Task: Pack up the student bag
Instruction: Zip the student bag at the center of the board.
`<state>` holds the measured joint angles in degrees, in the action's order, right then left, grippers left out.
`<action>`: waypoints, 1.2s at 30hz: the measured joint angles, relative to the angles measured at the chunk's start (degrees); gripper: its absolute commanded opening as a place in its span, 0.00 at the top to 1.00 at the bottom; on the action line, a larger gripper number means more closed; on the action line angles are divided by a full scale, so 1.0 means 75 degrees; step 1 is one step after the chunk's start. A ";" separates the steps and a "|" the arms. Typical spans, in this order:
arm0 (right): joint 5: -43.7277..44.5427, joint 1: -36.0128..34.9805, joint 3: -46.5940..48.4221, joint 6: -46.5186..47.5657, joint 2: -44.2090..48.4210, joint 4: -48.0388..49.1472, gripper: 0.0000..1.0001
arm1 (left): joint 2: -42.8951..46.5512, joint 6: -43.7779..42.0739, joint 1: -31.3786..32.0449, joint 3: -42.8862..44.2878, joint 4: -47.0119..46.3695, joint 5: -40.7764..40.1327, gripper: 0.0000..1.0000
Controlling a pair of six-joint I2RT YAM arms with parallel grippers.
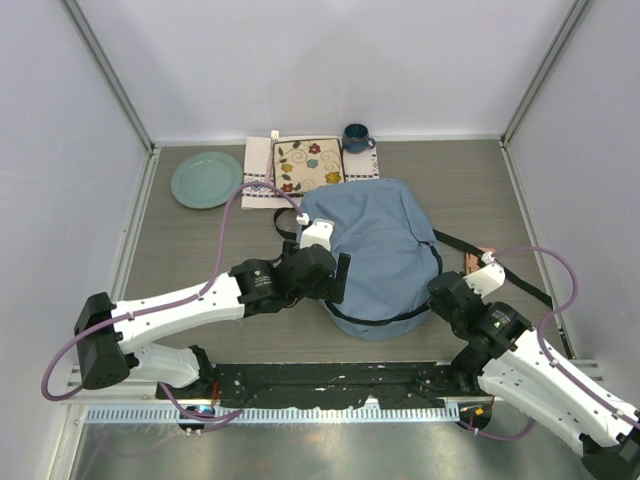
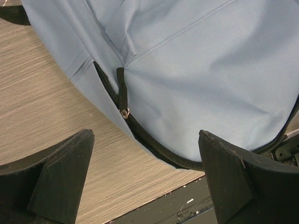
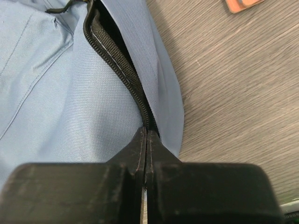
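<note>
Left wrist view, left gripper (image 2: 145, 137) open over student bag (image 2: 210, 70), right gripper (image 3: 145, 140) closed at zipper (image 3: 117, 70)

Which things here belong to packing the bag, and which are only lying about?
For the job: blue backpack, its zipper pull, left gripper, right gripper.
Lying about: green plate, flowered mat, dark mug.

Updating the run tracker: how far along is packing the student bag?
Done: nothing visibly packed. The student bag lies with its zipper gaping slightly at one stretch. In hand: right gripper shut at the zipper line, left gripper open over the zipper pull. Left: probably open it wider, load items, zip up.
</note>
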<state>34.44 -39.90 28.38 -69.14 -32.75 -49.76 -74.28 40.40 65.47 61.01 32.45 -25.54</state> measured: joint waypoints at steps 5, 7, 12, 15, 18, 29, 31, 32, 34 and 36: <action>0.0233 0.0000 0.0262 -0.0041 -0.0277 -0.0262 0.99 | 0.0015 -0.0003 -0.0268 -0.0216 -0.0122 0.0166 0.04; 0.0309 0.0000 0.0277 -0.0038 -0.0358 -0.0297 0.99 | 0.0102 -0.0044 -0.0376 -0.0411 -0.0341 0.0420 0.05; 0.0329 0.0000 0.0274 0.0006 -0.0207 -0.0283 0.99 | 0.0326 0.0020 -0.0443 -0.0472 -0.0443 0.1478 0.07; 0.0332 0.0000 0.0274 0.0017 0.0009 -0.0286 0.99 | 0.0332 0.0425 -0.0437 -0.0353 -0.0405 0.2101 0.10; 0.0332 0.0000 0.0274 0.0041 0.0017 -0.0283 0.99 | 0.0347 0.1043 -0.0402 -0.0376 -0.0554 0.2719 0.13; 0.0321 0.0000 0.0274 0.0213 0.0023 -0.0213 0.99 | -0.0653 0.1585 0.0210 -0.0085 -0.1107 0.3960 0.26; 0.0315 0.0000 0.0274 0.0239 0.0023 -0.0195 0.99 | -0.1026 0.1137 0.0437 0.0341 -0.0889 0.3838 0.26; 0.0309 0.0000 0.0274 0.0259 0.0023 -0.0178 0.99 | -0.1221 0.0764 0.0568 0.0641 -0.0729 0.3678 0.25; 0.0303 0.0000 0.0274 0.0297 0.0023 -0.0154 0.99 | -0.1510 0.0117 0.0734 0.1139 -0.0536 0.3424 0.25; 0.0286 0.0000 0.0274 0.0338 0.0023 -0.0137 0.99 | -0.1749 -0.0539 0.0845 0.1559 -0.0382 0.3249 0.25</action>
<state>36.58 -39.90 30.44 -66.61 -32.58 -50.78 -87.39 36.36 71.81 72.71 29.58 -1.17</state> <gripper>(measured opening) 0.029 0.745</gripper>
